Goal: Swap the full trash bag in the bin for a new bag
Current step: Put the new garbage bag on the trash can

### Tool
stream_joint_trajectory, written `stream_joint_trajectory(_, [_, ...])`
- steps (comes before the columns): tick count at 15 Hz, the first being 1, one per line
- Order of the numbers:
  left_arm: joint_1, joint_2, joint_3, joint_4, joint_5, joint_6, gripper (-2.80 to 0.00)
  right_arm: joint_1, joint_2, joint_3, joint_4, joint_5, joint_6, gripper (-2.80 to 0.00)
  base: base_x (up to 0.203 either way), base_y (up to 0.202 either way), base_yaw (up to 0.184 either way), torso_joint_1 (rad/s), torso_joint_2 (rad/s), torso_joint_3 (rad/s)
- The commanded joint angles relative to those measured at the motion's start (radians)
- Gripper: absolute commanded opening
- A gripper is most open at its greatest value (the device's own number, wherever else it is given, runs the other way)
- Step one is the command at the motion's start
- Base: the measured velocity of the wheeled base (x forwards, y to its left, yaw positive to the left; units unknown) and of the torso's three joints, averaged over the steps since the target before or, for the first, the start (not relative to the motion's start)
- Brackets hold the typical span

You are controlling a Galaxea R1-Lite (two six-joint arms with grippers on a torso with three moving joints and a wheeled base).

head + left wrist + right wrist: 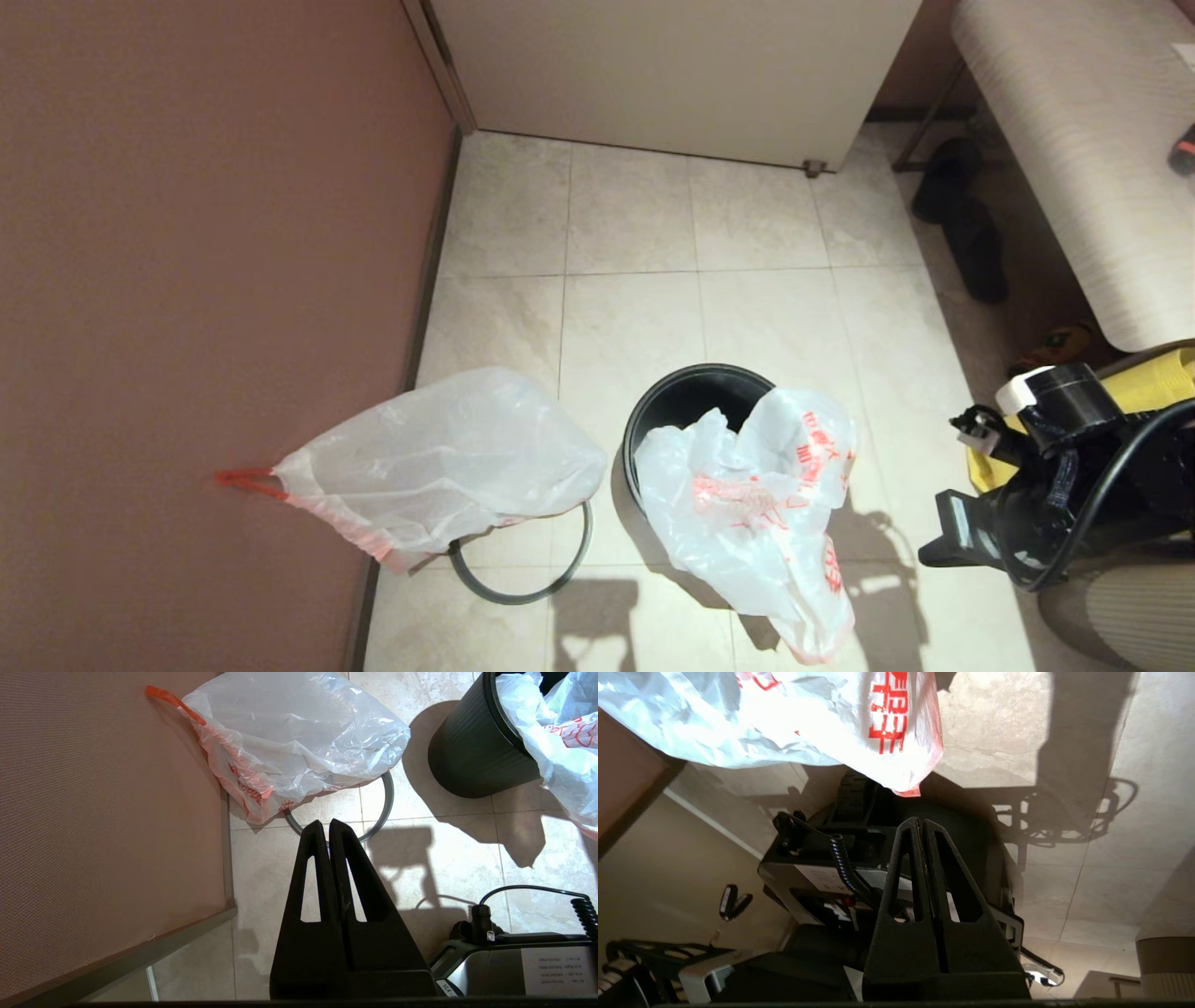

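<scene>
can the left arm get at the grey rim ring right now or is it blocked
Probably yes, in part. The left gripper, fingers shut on nothing, hangs high above and short of the near arc of the rim ring, which lies bare on the floor. The full trash bag covers its far side.

Beige tiled floor (635, 308) carrying three items. The full trash bag (439, 467) lies against the wall, partly over the grey rim ring (523, 583). The bin (672, 411) stands just beside them, the new bag (756, 513) draped from its rim down onto the tiles.
</scene>
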Motion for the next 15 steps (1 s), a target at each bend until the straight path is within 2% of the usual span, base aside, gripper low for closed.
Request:
stream_joint_trajectory(1, [0.0,0.001,0.0,0.001,0.0,0.0,-2.8,-0.039,0.088,-0.003,-0.002,0.031,-0.039,-2.8,0.0,0.0,0.0,0.0,0.0,0.0])
stream_joint_trajectory(3, [0.0,0.001,0.0,0.001,0.0,0.0,-2.8,-0.085,0.154,-0.053,-0.007,0.077,-0.129,-2.8,0.0,0.0,0.0,0.0,0.0,0.0])
stream_joint_trajectory(4, [0.0,0.001,0.0,0.001,0.0,0.0,-2.8,-0.1,0.184,-0.094,-0.007,0.126,-0.165,-2.8,0.0,0.0,0.0,0.0,0.0,0.0])
stream_joint_trajectory(7, [0.0,0.001,0.0,0.001,0.0,0.0,-2.8,-0.12,0.282,-0.233,-0.001,0.342,-0.199,-2.8,0.0,0.0,0.0,0.0,0.0,0.0])
stream_joint_trajectory(8, [0.0,0.001,0.0,0.001,0.0,0.0,-2.8,-0.126,0.321,-0.278,0.0,0.385,-0.201,-2.8,0.0,0.0,0.0,0.0,0.0,0.0])
stream_joint_trajectory(12, [0.0,0.001,0.0,0.001,0.0,0.0,-2.8,-0.217,0.468,-0.403,-0.001,0.47,-0.213,-2.8,0.0,0.0,0.0,0.0,0.0,0.0])
stream_joint_trajectory(15, [0.0,0.001,0.0,0.001,0.0,0.0,-2.8,-0.279,0.544,-0.438,0.002,0.494,-0.323,-2.8,0.0,0.0,0.0,0.0,0.0,0.0])
